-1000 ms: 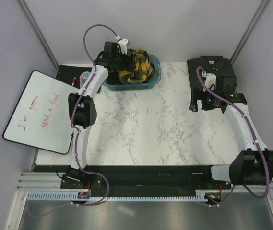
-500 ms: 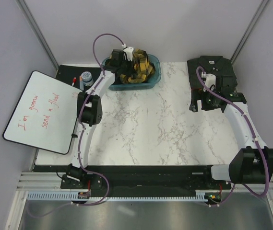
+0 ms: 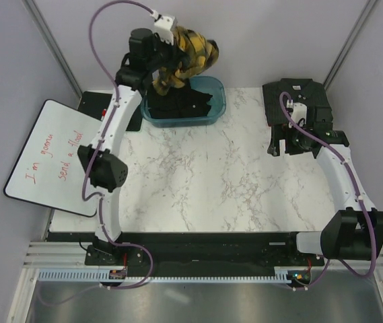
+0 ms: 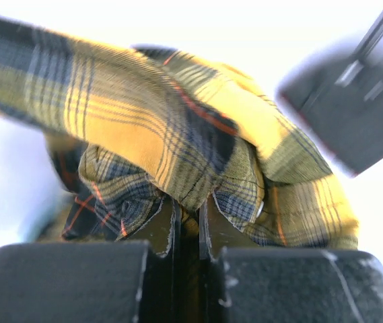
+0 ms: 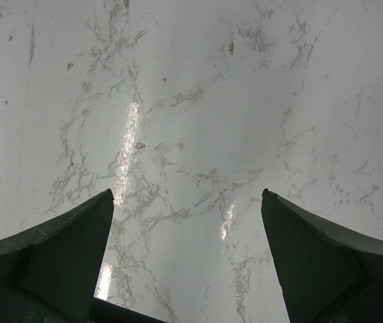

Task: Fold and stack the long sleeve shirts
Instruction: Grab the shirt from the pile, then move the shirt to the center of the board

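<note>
A: The left end effector (image 4: 190, 215) is clamped tight on the plaid shirt (image 3: 192, 52), which hangs bunched in the air above the blue bin (image 3: 178, 122)!

B: The right end effector (image 5: 188, 202) hovers wide open over the bench (image 3: 211, 182), gripping nothing, beside the folded dark shirt (image 3: 302, 94).

Text entry, one legible item. Whiteboard (image 3: 53, 158), lying tilted off the left edge of the marble table (image 3: 211, 182), carries red handwriting in two lines, both slanting with the board's long side. Line nearer the board's left edge: "I'm gonna". Line nearer the table: "send a" plus a last word that looks like "flood" — its final letters are too small to confirm.
</note>
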Controlling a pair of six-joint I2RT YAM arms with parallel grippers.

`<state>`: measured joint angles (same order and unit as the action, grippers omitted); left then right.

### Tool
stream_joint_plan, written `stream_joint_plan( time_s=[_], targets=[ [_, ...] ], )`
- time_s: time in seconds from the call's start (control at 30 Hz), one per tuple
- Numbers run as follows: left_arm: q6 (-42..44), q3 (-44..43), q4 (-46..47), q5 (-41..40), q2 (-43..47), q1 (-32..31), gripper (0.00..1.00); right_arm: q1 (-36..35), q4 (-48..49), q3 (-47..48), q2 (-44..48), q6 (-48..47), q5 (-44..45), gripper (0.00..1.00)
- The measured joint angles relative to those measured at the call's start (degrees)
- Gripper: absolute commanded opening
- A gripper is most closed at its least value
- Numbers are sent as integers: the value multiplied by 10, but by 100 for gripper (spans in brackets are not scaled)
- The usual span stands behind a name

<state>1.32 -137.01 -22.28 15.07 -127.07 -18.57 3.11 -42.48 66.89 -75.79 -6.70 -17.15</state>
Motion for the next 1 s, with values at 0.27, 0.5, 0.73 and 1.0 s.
stream_joint_plan(
  time_s=[0.27,0.5,0.73,1.0],
  targets=[
    [-19,-19,22,9,231,-52,2,21,0,33,1,11,-26,98],
    [-48,208,35,161,407,-82,99,42,-5,50,4,13,-49,98],
    [59,596,-106,224,469,23,100,87,-56,59,15,-42,-61,98],
    [156,731,-196,211,466,64,86,97,-127,61,-23,-126,-95,98]
  ],
)
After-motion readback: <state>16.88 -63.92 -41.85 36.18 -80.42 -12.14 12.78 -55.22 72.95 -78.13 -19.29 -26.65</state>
